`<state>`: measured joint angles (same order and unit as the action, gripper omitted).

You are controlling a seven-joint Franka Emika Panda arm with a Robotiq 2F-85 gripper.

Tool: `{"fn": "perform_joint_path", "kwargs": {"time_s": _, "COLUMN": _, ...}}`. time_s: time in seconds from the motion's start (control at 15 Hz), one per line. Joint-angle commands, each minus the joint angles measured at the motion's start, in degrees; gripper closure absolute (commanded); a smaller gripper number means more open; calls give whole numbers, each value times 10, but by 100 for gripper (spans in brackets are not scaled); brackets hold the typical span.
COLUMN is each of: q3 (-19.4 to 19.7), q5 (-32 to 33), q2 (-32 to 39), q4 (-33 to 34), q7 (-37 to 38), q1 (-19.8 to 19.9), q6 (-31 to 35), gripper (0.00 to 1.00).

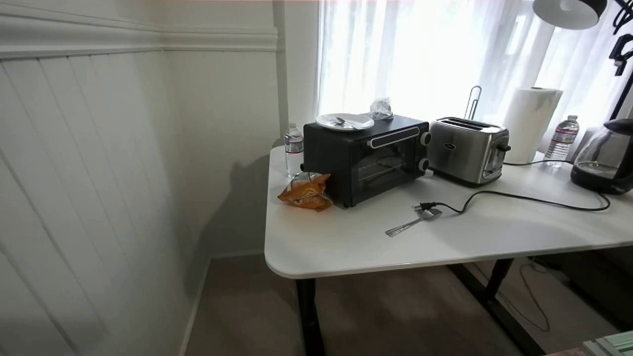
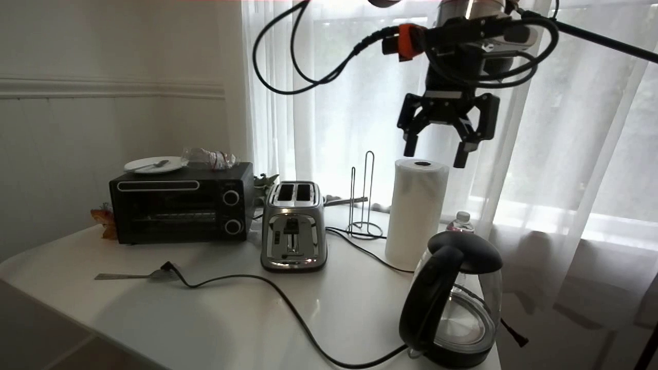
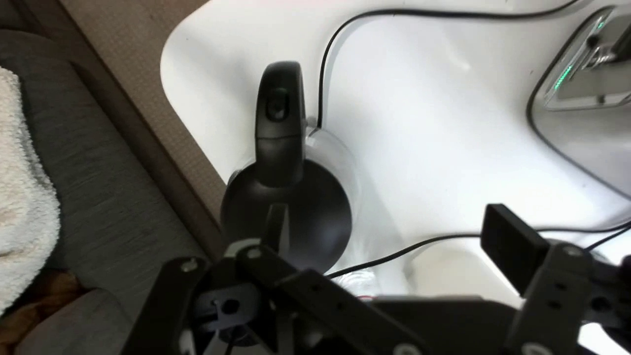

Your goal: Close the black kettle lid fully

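"What comes nearest, looking down from the wrist?"

"The pincer (image 2: pixel 435 154), spread wide with nothing in its grip; one finger (image 3: pixel 281 231) overlaps the lid (image 3: pixel 318 212) in the wrist view, yet in an exterior view the whole thing hangs well above, touching nothing."

"And below it?"

"That lid, lying across the top of the black kettle (image 2: pixel 450 306); whether it is latched all the way I can't tell; the kettle stands on the tabletop (image 3: pixel 434 128), near its edge, a cord (image 3: pixel 434 13) running off from its base."

"Beyond?"

"The paper towel roll (image 2: pixel 417 216); farther along from the kettle, the silver toaster (image 2: pixel 294 231)."

"Which step, then?"

"The approach, I'd judge; pressing hasn't begun."

"And next?"

"A sideways shift to centre over the lid; the fingers probably drawn together into a blunt end; then a straight, gentle push down, since an off-centre shove could tip the kettle or slide it toward the edge."
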<state>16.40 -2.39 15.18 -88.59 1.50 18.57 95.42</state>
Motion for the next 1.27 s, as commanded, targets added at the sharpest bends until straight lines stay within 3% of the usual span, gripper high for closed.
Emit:
{"fn": "perform_joint_path", "kwargs": {"time_s": 0.0, "q3": -19, "q5": 18, "q2": -106, "q4": -113, "q7": -78, "q1": -17, "q6": -15, "gripper": 0}}
{"fn": "perform_joint_path", "kwargs": {"time_s": 0.6, "q3": -17, "q5": 0, "q2": -268, "q4": -283, "q7": -301, "q1": -40, "q6": 18, "gripper": 0}}
{"fn": "perform_joint_path", "kwargs": {"time_s": 0.67, "q3": -16, "q5": 4, "q2": -217, "q4": -228, "q7": -263, "q1": -40, "q6": -3, "gripper": 0}}
{"fn": "perform_joint_path", "kwargs": {"time_s": 1.2, "q3": -15, "q5": 4, "q2": -215, "q4": -233, "q7": -266, "q1": -41, "q6": -2, "gripper": 0}}
